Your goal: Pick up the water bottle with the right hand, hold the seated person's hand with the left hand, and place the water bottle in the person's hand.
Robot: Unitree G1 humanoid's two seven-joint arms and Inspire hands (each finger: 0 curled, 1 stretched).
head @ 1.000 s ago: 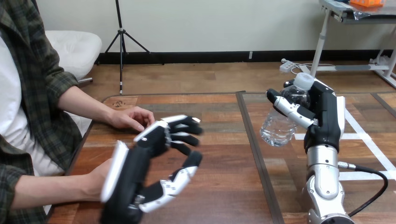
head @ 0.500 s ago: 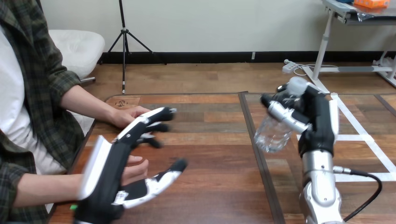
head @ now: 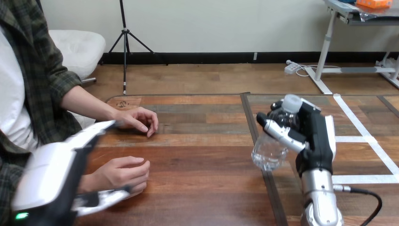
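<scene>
Water bottle (head: 270, 148) clamped in right robot hand (head: 320, 136) (tilted, cap uppermost) — left robot hand (head: 47, 174) splayed.

The wooden table (head: 202, 188) is planked in mixed browns. A dark seam (head: 247, 113) runs near to far down its middle. White tape lines (head: 357, 139) cross its right part.

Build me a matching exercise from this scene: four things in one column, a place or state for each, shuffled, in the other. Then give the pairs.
Things:
1. water bottle
2. right hand
3. left hand
4. the person's farther hand

Places or states:
A. resting on the table, towards its far left corner
B. curled round the bottle
C. clear plastic, tilted, white cap uppermost
D. low at the view's left, beside the person's nearer hand

Pairs: 1-C, 2-B, 3-D, 4-A.
</scene>
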